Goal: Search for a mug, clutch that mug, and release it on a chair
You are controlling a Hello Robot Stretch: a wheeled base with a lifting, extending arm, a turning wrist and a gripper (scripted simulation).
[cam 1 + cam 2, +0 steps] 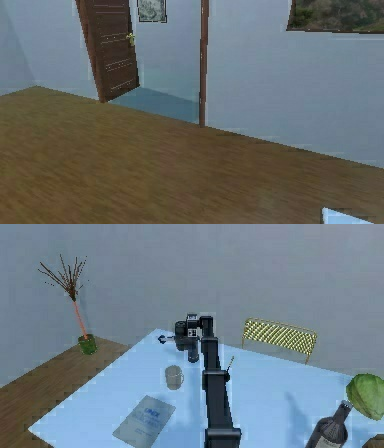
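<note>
A pale blue worktop takes up most of the arm side view. The dark arm comes up from the bottom edge and goes out across it. At its far end is the gripper, near the far edge of the worktop. I cannot tell if its fingers are spread or pressed together. Nothing hangs from them, and there is just bare worktop behind the tips.

A small grey mug stands upright on the worktop, just to the left of the arm and a little nearer to us than the gripper. It is close to the gripper but apart from it.

A chair with a yellow back stands at the far side of the worktop, to the right of the arm.

Other things lie on the worktop too: a flat pale booklet near the front left, a dark bottle at the bottom right, and a round green ball like a cabbage at the right edge. On the floor at the left is a green pot with a red stem and thin dark twigs.

The forward view looks over a brown wooden floor to a white wall. A dark wooden door stands open at the upper left, with a small picture on the wall beside it.
</note>
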